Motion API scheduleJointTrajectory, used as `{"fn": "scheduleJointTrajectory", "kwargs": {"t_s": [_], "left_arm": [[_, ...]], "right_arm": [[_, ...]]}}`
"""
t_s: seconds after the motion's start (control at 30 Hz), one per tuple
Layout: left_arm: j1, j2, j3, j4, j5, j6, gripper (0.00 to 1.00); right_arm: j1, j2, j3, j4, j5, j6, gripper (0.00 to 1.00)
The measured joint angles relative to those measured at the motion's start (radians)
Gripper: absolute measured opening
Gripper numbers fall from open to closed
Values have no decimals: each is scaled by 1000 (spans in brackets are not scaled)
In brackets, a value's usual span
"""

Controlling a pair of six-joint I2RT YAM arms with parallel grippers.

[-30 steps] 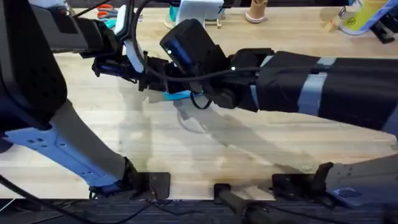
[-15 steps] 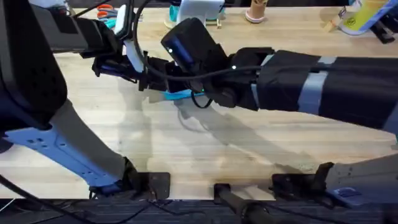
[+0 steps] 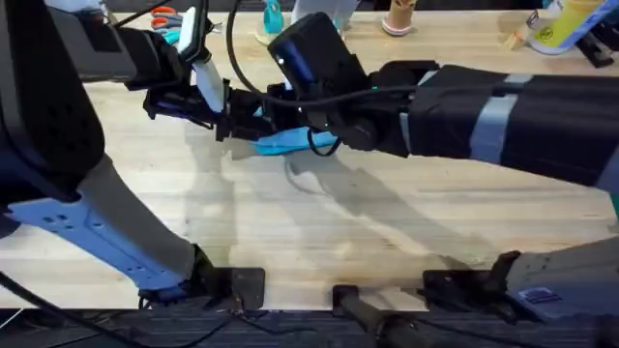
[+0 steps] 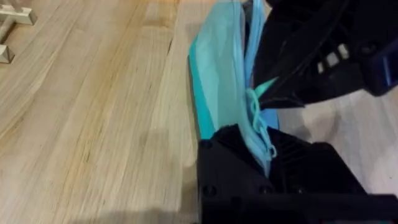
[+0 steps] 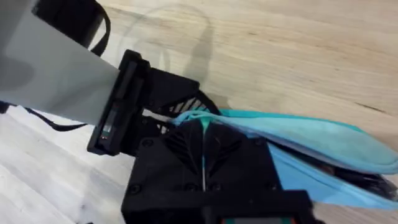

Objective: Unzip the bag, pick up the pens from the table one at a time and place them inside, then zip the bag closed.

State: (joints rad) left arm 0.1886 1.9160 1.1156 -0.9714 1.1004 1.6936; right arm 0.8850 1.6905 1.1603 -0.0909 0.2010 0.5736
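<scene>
While your left tool (image 4: 261, 158) is clamping the bag (image 3: 290, 143) steady, your right tool (image 5: 205, 155) is gripping the zipper end.

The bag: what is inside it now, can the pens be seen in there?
No pens are visible. The bag is held between the left pincer and the right pincer, and only a dark inside shows between its light blue sides, so its contents cannot be told.
</scene>
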Motion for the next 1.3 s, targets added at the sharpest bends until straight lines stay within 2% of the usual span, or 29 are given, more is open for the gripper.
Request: {"fn": "scheduleJointTrajectory", "kwargs": {"t_s": [0.37, 0.6, 0.8, 0.93, 1.3], "left_arm": [[-2, 0, 1, 5, 4, 0, 63], [-13, 0, 4, 9, 6, 0, 56], [-13, 0, 4, 7, 4, 0, 53], [-13, 0, 4, 7, 4, 0, 50], [-13, 0, 4, 7, 3, 0, 47]], "right_arm": [[-48, 0, 0, -4, -35, -6, 30], [-85, -31, 0, -80, -70, -7, 30], [-184, -60, 0, -130, 2, -14, 30], [-217, -82, 0, -136, 40, -35, 29], [-240, -159, 0, -142, 162, -86, 30]]}}
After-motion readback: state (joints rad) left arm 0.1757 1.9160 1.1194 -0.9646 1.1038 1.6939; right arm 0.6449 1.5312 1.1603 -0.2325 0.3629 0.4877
